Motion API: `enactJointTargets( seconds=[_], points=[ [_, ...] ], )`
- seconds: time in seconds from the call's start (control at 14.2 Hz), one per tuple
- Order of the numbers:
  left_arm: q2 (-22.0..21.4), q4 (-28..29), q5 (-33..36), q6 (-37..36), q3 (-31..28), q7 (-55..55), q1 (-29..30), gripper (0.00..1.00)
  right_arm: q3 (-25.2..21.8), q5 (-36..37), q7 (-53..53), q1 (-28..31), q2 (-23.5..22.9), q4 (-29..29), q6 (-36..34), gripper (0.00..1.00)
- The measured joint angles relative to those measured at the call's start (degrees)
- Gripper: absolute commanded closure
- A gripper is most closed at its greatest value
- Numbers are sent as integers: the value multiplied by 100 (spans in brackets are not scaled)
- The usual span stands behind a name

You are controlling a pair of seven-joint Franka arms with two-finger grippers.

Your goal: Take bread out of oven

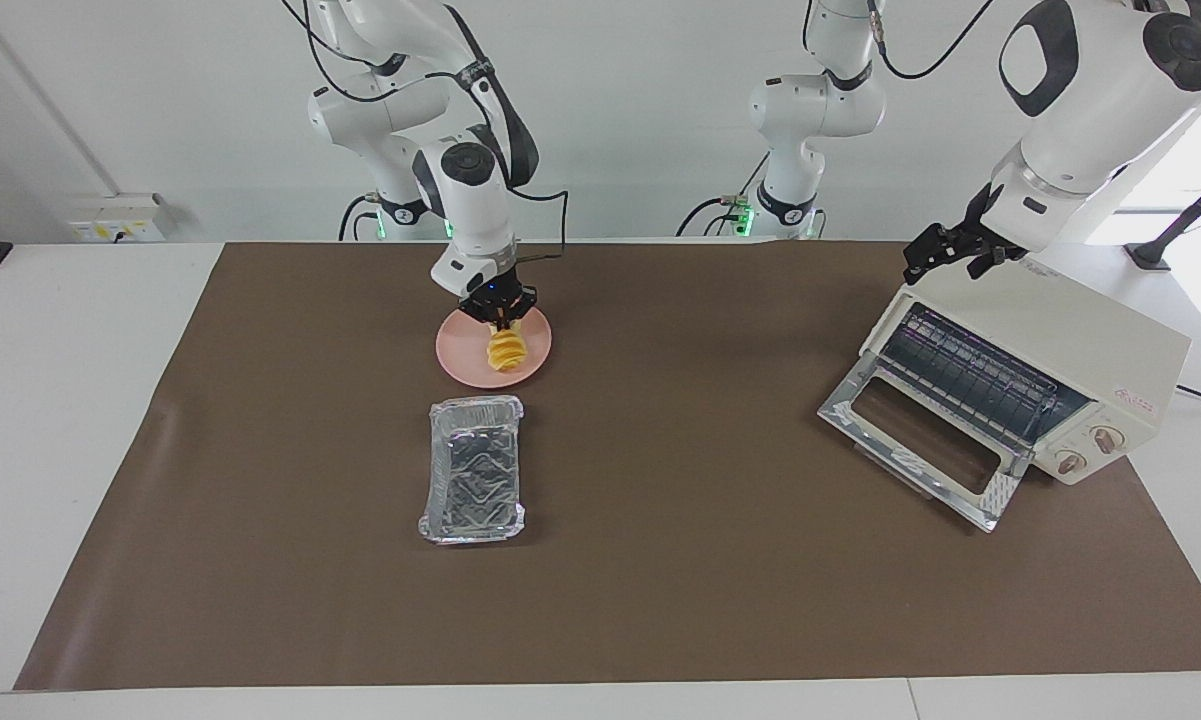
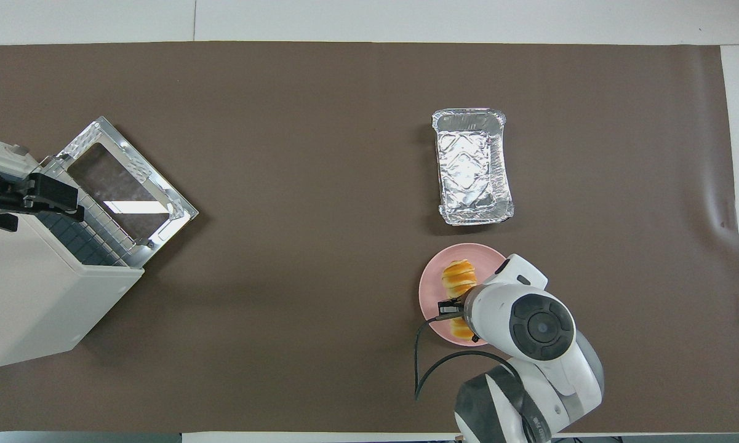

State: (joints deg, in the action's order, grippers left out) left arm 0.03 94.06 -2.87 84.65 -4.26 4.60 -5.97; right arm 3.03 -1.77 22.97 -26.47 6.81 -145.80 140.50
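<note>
My right gripper (image 1: 501, 320) is shut across the middle of the bread (image 1: 505, 350), a golden ridged loaf. The bread hangs about level, low over the pink plate (image 1: 470, 362); I cannot tell whether it touches the plate. From overhead the bread (image 2: 458, 275) shows partly over the plate (image 2: 432, 289), the rest hidden under my right wrist. The cream-white oven (image 1: 1070, 335) stands at the left arm's end of the table with its glass door (image 1: 915, 438) dropped open and its rack bare. My left gripper (image 1: 947, 258) waits open just above the oven's top (image 2: 37, 295).
A crinkled silver foil tray (image 1: 473, 468) lies empty, just farther from the robots than the plate. A brown mat (image 1: 680, 560) covers the table. My left arm's base stands at the back of the table.
</note>
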Motion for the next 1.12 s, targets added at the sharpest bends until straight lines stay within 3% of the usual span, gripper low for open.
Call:
enactJointTargets(
  seconds=[0.42, 0.84, 1.12],
  points=[
    [0, 0, 0, 0, 0, 0, 0, 0, -10, -2, 5, 1, -3, 350, -342, 0],
    [0, 0, 0, 0, 0, 0, 0, 0, -68, -2, -187, 381, 21, 1784, -2144, 0],
    [0, 0, 0, 0, 0, 0, 0, 0, -111, -1, -1557, 1269, 171, 2733, -3064, 0]
  ],
)
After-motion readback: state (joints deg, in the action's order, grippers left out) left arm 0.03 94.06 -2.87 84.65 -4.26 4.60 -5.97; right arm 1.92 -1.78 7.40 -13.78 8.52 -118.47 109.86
